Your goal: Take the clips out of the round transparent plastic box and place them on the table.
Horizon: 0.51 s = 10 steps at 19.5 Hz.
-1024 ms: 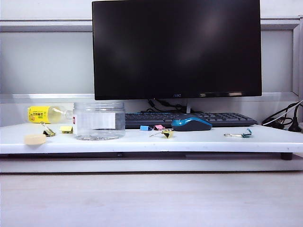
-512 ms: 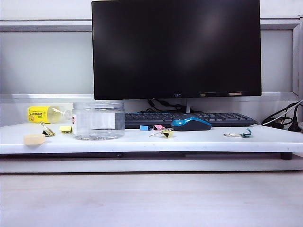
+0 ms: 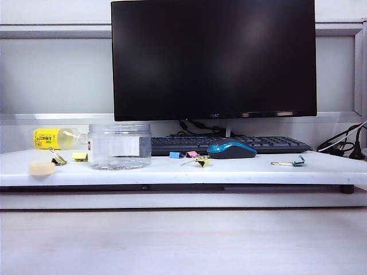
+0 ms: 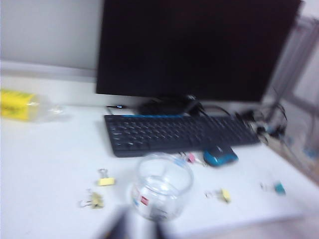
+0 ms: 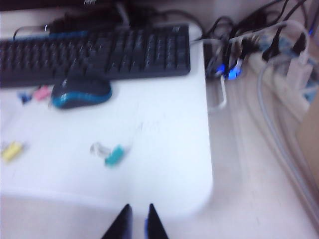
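Table: white table [image 3: 241,170] runs long side to side; thick front edge; bare room between mouse [image 3: 231,150] and teal clip [image 3: 290,163]
Box: round transparent plastic box [image 3: 119,146] upright, mouth up, left of centre
Clips: yellow clips [image 3: 202,162] scattered around the box
Grippers: left gripper [image 4: 135,227] blurred, cannot tell; right gripper [image 5: 136,220] nearly closed, empty, above front edge

Exterior view: low, level, front-on to the monitor [image 3: 213,57], set back from the table [image 3: 172,170] edge. Left wrist view: high, angled down toward the monitor, blurred, so distance hard to judge. Right wrist view: closer, steeper, right of the monitor. Shared across all: keyboard [image 3: 229,144], mouse [image 3: 231,150].
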{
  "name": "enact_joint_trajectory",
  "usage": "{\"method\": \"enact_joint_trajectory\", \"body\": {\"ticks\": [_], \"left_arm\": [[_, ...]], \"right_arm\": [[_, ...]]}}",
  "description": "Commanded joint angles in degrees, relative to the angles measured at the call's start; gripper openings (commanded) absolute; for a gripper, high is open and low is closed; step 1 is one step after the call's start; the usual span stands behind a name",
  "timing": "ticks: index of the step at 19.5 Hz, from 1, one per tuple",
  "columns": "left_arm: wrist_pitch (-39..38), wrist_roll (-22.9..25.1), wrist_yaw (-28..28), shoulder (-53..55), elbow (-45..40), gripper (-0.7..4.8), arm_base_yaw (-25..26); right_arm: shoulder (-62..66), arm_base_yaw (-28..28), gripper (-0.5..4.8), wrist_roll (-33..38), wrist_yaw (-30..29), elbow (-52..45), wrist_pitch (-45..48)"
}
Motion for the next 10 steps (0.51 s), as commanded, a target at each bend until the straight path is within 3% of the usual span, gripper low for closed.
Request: {"method": "enact_joint_trajectory", "body": {"ticks": [1, 4, 8, 10], "left_arm": [[4.0, 4.1, 6.8, 0.0, -3.8, 0.48, 0.0], [5.4, 5.1, 7.3, 0.0, -9.2, 0.48, 0.0], [6.4, 9.3, 7.1, 0.0, -13.5, 0.46, 0.0], [7.7, 10.7, 6.3, 0.0, -14.3, -0.07, 0.0]], "right_arm": [[0.0, 0.0, 0.45, 0.2, 0.4, -2.8, 11.1], [0.0, 0.1, 0.44, 0.2, 0.3, -5.7, 16.6], [0.0, 0.1, 0.28, 0.4, 0.0, -7.6, 17.1], [0.0, 0.1, 0.17, 0.4, -0.2, -8.4, 17.3]]}}
